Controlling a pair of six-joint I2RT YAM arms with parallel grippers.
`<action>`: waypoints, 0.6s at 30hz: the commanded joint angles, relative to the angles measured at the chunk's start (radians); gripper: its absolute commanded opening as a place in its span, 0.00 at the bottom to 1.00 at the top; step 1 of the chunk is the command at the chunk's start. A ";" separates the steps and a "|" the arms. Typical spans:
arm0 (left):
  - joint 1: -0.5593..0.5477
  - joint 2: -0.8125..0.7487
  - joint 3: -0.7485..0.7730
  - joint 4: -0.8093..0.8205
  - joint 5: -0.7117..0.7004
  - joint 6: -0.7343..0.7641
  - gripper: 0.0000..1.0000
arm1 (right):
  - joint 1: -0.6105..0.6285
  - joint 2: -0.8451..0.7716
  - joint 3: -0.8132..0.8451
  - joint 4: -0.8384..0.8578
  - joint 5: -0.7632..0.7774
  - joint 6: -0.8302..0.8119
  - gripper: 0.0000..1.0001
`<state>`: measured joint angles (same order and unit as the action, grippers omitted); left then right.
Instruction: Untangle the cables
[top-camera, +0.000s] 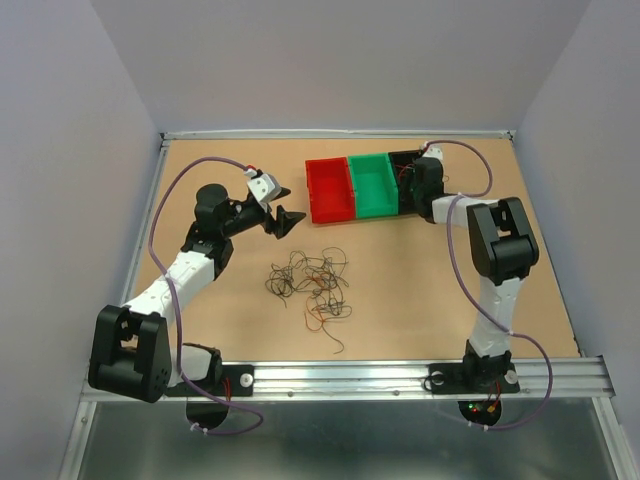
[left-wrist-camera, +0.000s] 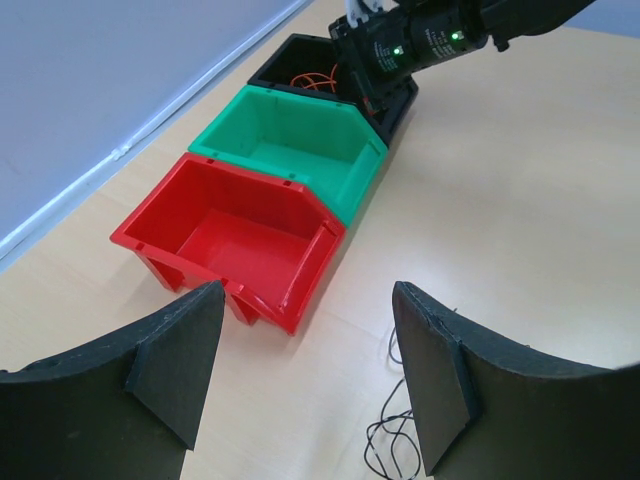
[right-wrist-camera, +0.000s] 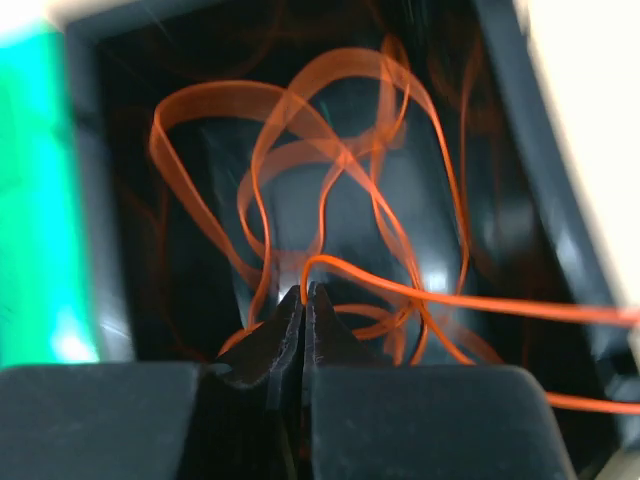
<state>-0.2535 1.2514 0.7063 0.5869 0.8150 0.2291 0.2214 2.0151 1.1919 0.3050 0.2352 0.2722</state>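
A tangle of thin black and red-orange cables (top-camera: 310, 283) lies on the table middle. My left gripper (top-camera: 279, 206) is open and empty, above the table left of the red bin (top-camera: 330, 190); a few black strands (left-wrist-camera: 395, 440) show by its right finger (left-wrist-camera: 440, 380). My right gripper (right-wrist-camera: 303, 292) is shut on an orange cable (right-wrist-camera: 420, 292) inside the black bin (top-camera: 404, 160), where more orange loops (right-wrist-camera: 300, 150) lie. The right gripper in the top view (top-camera: 418, 180) is partly hidden over that bin.
Three bins stand in a row at the back: red (left-wrist-camera: 240, 240), green (left-wrist-camera: 300, 145) (top-camera: 372, 185), and black (left-wrist-camera: 300, 65). The red and green bins look empty. The table has a raised rim (top-camera: 340, 133) and a metal rail (top-camera: 350, 375) at the near edge.
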 joint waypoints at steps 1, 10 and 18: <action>-0.001 -0.041 -0.005 0.050 0.021 0.013 0.79 | -0.022 0.082 0.112 -0.128 -0.134 0.070 0.01; 0.000 -0.046 -0.008 0.048 0.024 0.024 0.79 | -0.025 0.045 0.140 -0.179 -0.117 0.065 0.17; -0.001 -0.049 -0.008 0.050 0.019 0.029 0.79 | -0.024 -0.124 0.089 -0.181 -0.145 0.079 0.37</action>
<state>-0.2535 1.2438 0.7002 0.5865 0.8158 0.2405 0.1959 1.9957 1.2976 0.1150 0.1150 0.3367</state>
